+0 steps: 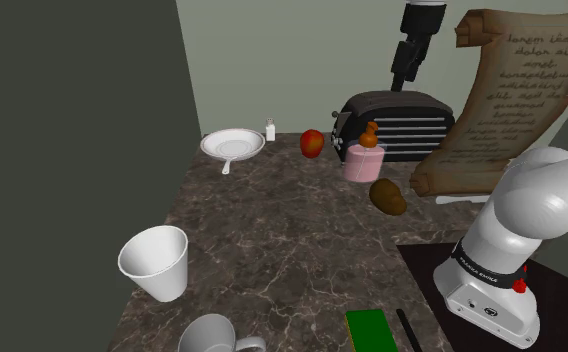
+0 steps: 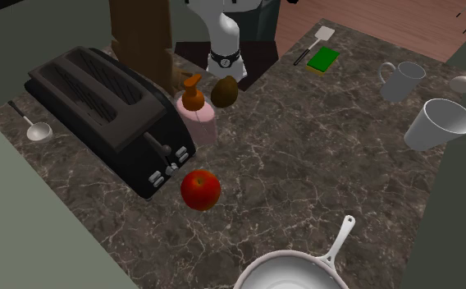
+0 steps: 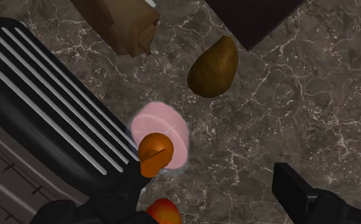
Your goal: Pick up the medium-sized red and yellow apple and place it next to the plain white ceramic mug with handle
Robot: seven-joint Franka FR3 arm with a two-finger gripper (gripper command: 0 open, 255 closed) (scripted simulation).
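Countertop of dark veined stone [image 1: 272, 230]. Black ribbed slot toaster [image 2: 100, 107] along one edge. All-black two-finger gripper [image 3: 208, 178] hovering high, fingers [image 3: 293, 188] apart, empty. Pink soap bottle with orange pump [image 3: 173, 130] right beneath one finger: risks toppling on straight descent. Plain white handled mug [image 2: 401, 80] far across. Round red and yellow apple [image 2: 200, 190] just beside toaster; may roll if nudged.

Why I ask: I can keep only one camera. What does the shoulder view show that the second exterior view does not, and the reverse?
Of the two, the shoulder view alone has the open gripper hanging over the toaster, and a small white shaker behind the white pan. The second exterior view alone has a small metal scoop beside the toaster. Both share the red and yellow apple, pink soap dispenser, white mug, white cup and green sponge.
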